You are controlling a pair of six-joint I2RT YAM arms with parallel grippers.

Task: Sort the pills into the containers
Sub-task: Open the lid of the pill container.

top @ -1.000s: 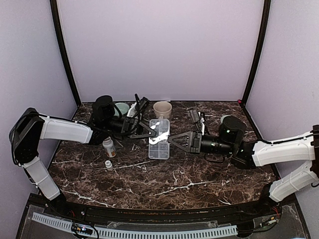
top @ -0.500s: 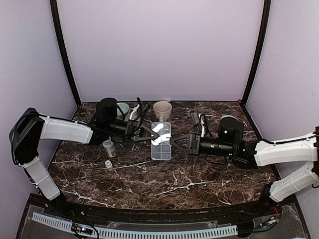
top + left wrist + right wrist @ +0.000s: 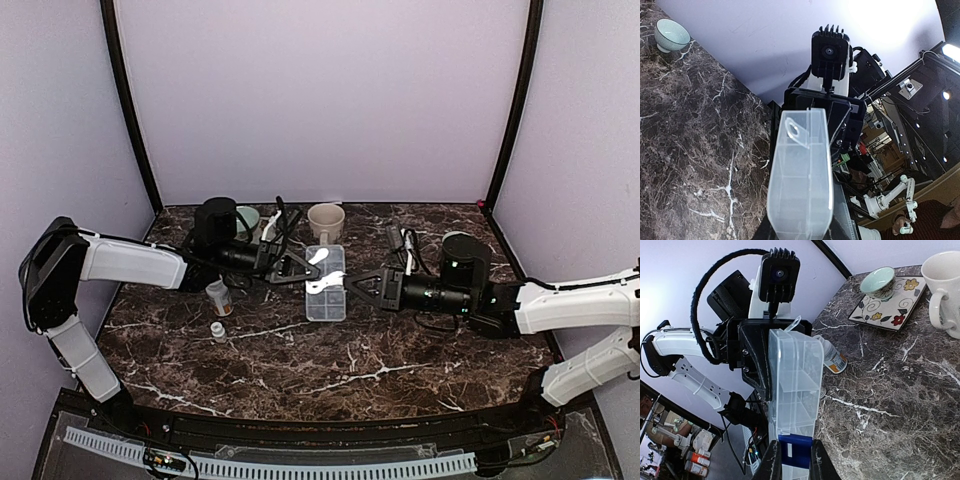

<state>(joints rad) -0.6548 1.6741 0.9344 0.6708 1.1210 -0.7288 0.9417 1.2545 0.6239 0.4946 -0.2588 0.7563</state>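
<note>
The organizer tray (image 3: 326, 290) is over the middle of the surface (image 3: 350, 362), pinched at both ends. Your right claw (image 3: 792, 459) grips the blue-latched end, your left claw (image 3: 304, 267) the opposite end. You're likely opening it; next, free the lid without twisting the tray.

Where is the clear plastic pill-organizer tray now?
Top view: the clear plastic pill-organizer tray is mid-table, near the cream mug, clamped between the left gripper and right gripper.
</note>
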